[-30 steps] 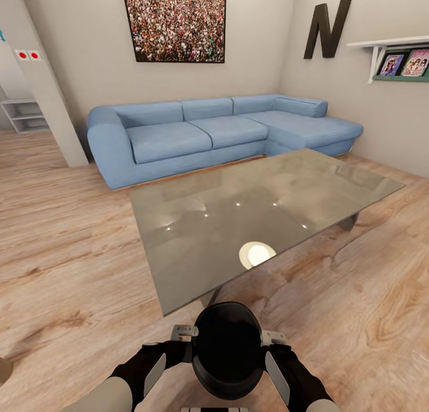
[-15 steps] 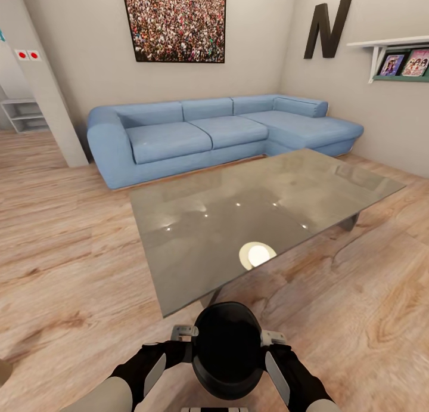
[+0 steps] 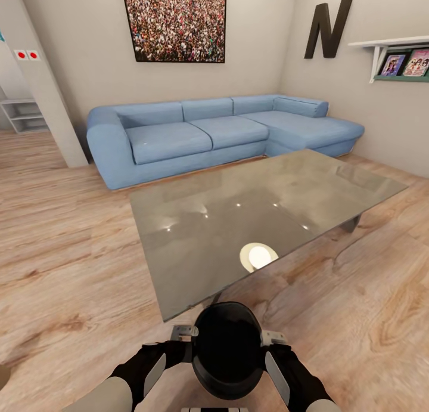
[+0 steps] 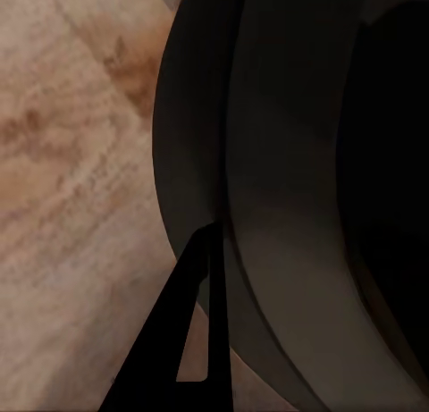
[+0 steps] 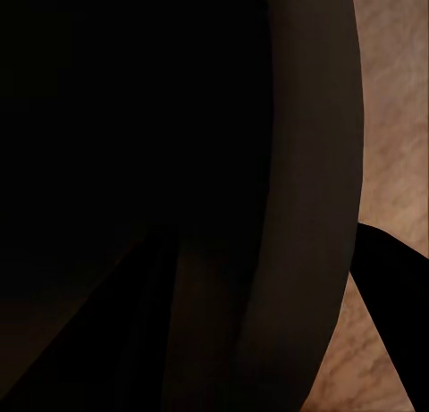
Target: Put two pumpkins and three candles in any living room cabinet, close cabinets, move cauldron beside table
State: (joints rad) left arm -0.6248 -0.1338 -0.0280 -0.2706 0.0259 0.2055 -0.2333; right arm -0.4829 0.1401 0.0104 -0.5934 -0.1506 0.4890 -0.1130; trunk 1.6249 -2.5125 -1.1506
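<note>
Left gripper [image 3: 179, 335] is pressing the cauldron's [image 3: 227, 349] left flank, right gripper [image 3: 271, 340] is pressing the opposite flank, so the black pot is being carried squeezed between both arms, low in front of the trunk, above the wood floor [image 3: 65, 269] and just short of the near corner of the glass table [image 3: 250, 215]. Left wrist view is showing one dark finger [image 4: 192, 340] lying against the cauldron rim [image 4: 268, 189]; right wrist view is mostly black pot wall [image 5: 304, 162], too dark to read well, so the fingers look wrapped onto the rim on each side but I cannot tell how far apart they sit. For the step in hand, judging by the layout: keep both arms pushing inward evenly, lower the pot straight down onto the floor beside the table edge, avoid bumping the glass top, release both sides together only once its feet are bearing. Blue sectional sofa [image 3: 208, 132] is standing behind the table, wall shelf [image 3: 393, 54] at far right. Versus the earlier frame: whole scene is sitting a touch shifted, table edge a hair wider, which reads as camera or base creeping; the cauldron and grip are staying the same.
</note>
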